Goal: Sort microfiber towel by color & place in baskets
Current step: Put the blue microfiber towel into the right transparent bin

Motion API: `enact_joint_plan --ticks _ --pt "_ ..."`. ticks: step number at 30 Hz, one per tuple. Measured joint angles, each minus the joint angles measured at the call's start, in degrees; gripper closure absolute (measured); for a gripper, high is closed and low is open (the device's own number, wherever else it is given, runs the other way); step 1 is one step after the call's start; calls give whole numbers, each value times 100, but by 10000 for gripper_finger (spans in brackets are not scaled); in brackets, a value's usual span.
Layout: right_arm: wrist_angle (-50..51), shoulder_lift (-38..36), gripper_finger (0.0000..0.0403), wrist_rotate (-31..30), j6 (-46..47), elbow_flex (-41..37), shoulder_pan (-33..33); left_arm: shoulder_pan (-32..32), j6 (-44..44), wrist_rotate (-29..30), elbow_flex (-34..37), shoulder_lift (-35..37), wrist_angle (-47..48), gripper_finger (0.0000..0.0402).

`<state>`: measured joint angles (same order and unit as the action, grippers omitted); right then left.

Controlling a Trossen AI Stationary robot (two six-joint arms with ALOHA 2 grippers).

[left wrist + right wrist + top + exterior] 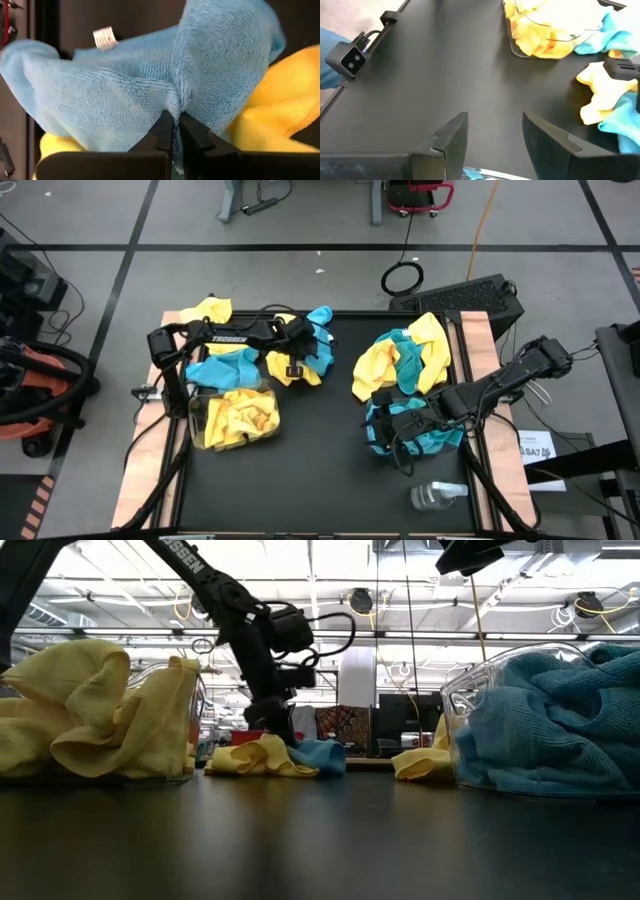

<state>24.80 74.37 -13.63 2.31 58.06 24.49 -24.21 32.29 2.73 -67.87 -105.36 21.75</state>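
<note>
From my station I take the basket of yellow towels (pixel 235 420) as my landmark. Just behind it, toward the far edge of the table (pixel 320 480), my left gripper (pixel 176 131) is pinched shut on a fold of a blue towel (pixel 150 85). The cloth bunches into a ridge at the fingertips (pixel 163 131) and spreads outward from there, with a white tag (pixel 104 37) near its far hem. I can't call a clear long axis on it; it is crumpled. Yellow towels (pixel 285 100) lie under and beside it. In the high view this same heap (pixel 300 355) sits beyond and to the right of the far rim of my landmark basket, with another blue towel (pixel 222 367) draped against that rim.

Well to the right of the landmark basket, the right gripper (pixel 495 132) hangs above the second basket (pixel 415 430), which holds blue towels. Its fingers stand apart with nothing between them, and bare table shows below.

Behind that second basket is a mixed yellow and blue pile (pixel 405 358). A clear bottle (pixel 437 496) lies near the front edge. Between the two baskets the dark tabletop is open, giving a wide lane across the middle.
</note>
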Motion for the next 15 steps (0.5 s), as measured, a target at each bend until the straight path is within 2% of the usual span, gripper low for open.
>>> enact_joint_plan --ticks 8,15 --pt "15 0 222 -3 60 0 0 334 -1 95 -740 46 477 394" --pt "172 0 222 -64 156 0 0 615 131 731 -1486 48 1204 394"
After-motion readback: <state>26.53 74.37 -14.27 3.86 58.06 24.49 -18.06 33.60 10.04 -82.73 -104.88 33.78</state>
